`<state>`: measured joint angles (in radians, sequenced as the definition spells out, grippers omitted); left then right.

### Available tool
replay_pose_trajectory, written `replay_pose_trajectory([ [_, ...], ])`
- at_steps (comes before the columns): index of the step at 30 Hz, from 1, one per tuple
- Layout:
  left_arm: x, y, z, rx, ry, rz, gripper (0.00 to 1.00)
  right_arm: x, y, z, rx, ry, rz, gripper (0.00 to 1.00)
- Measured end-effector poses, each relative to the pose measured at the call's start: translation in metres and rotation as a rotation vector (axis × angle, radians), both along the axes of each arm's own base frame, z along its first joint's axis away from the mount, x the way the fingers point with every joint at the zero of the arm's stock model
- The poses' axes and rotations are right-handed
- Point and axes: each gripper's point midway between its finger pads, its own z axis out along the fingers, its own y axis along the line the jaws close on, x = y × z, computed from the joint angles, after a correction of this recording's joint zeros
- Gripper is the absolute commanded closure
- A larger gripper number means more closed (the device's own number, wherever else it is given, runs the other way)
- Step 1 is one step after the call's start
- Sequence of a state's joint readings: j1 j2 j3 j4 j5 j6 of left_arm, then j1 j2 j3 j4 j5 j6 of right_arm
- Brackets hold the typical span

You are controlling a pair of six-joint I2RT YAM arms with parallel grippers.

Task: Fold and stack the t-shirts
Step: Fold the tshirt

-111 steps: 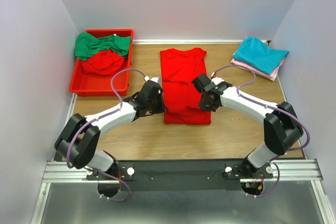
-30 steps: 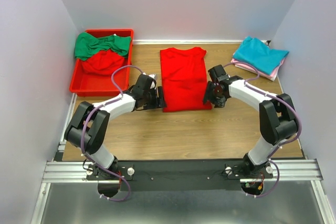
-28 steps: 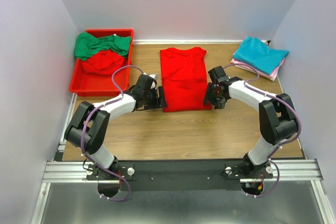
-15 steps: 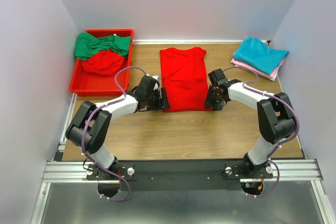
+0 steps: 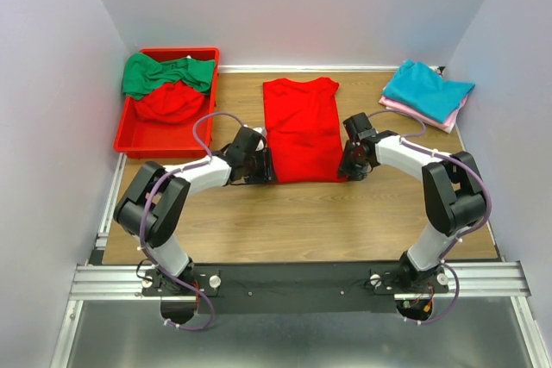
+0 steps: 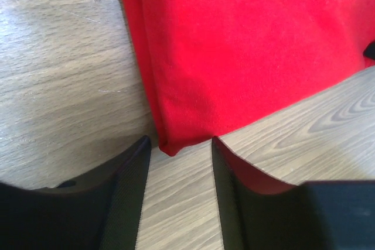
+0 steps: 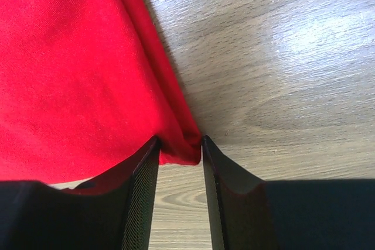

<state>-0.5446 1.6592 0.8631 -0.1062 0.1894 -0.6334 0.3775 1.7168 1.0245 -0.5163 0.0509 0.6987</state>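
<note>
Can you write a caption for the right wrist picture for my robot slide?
The right gripper closes its fingers around the near corner of the folded red t-shirt on the wooden table.

I've brought both arms in since the earlier views. The left gripper [image 5: 262,166], which was lying over the red t-shirt's [image 5: 301,129] left edge further down, now sits at its near-left corner, and in my left wrist view the corner tip [image 6: 170,147] lies between narrowed jaws. The right gripper [image 5: 348,167] has slid from the shirt's right side to its near-right corner, jaws drawn in close against the cloth. The shirt's near hem now lies further from me.
</note>
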Motion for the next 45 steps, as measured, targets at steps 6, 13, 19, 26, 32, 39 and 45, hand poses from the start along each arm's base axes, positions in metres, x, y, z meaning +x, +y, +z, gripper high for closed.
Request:
replay_pose_trajectory([
  [6, 0.003, 0.001, -0.003, 0.014, -0.001, 0.011, 0.63, 0.001, 0.000, -0.001, 0.007, 0.002, -0.003, 0.63],
  [13, 0.006, 0.000, -0.007, 0.017, 0.000, 0.012, 0.88, 0.003, 0.000, -0.001, 0.015, 0.002, -0.003, 0.80],
  [19, 0.007, -0.010, -0.007, -0.001, -0.011, -0.017, 1.00, 0.008, 0.004, -0.001, 0.029, -0.002, 0.023, 0.98],
  [26, 0.005, -0.011, 0.000, 0.000, -0.023, -0.040, 1.00, 0.007, 0.004, 0.004, 0.028, -0.013, 0.041, 0.99],
  [32, 0.002, -0.011, 0.055, -0.059, -0.119, -0.041, 1.00, 0.005, 0.003, 0.048, 0.057, -0.103, 0.049, 0.99],
  [39, -0.022, -0.011, 0.111, -0.129, -0.210, -0.067, 1.00, -0.011, -0.004, 0.103, 0.089, -0.204, 0.055, 0.99],
  [45, -0.068, -0.014, 0.114, -0.137, -0.157, -0.120, 1.00, -0.041, -0.015, 0.136, 0.104, -0.239, 0.054, 0.99],
])
